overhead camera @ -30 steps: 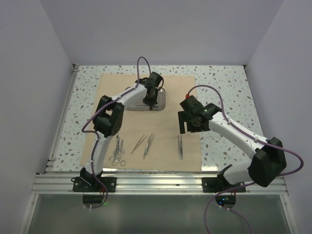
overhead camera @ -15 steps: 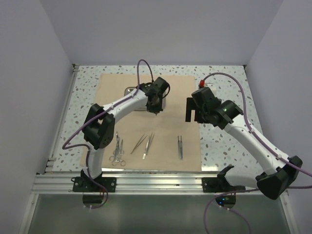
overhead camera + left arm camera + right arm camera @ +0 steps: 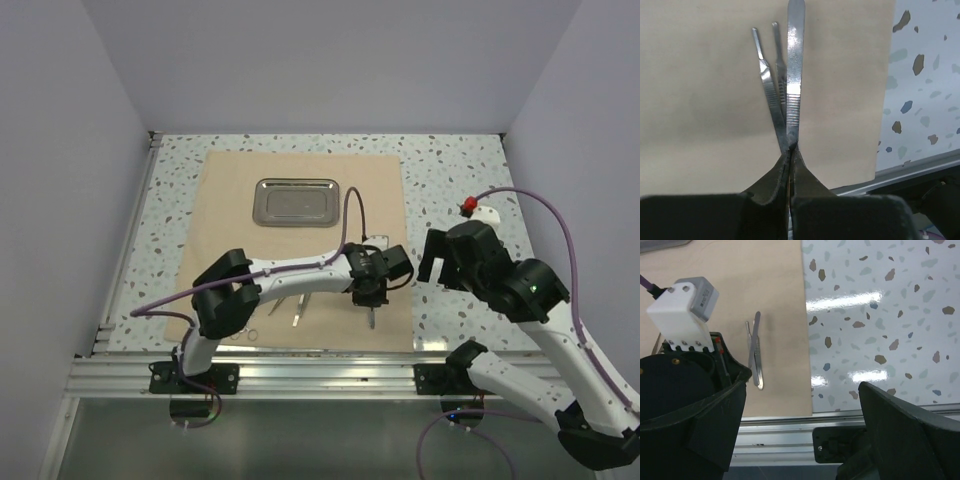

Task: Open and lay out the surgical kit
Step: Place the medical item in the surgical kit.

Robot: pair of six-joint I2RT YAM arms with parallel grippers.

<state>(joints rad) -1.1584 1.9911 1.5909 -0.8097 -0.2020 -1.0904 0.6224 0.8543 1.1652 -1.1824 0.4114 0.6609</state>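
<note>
- Swinging down from the small shiny rectangular steel tray (image 3: 295, 184) at 12 o'clock, the left gripper (image 3: 790, 156) now sits at 5 o'clock on the large beige cloth wrap (image 3: 225, 190).
- Its fingers pinch tight on the near end of a flat ribbed steel instrument (image 3: 794, 75), probably to space it from two thin scalpel-like handles (image 3: 768, 82) just beside it.
- Pulled back toward 3 o'clock, likely to give room, the right gripper (image 3: 804, 382) gapes wide and holds nothing.

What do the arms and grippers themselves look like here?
The left arm and right arm have white links, black joint housings, a purple cable looping along each. The left gripper and right gripper are black with two tapered fingers.
</note>
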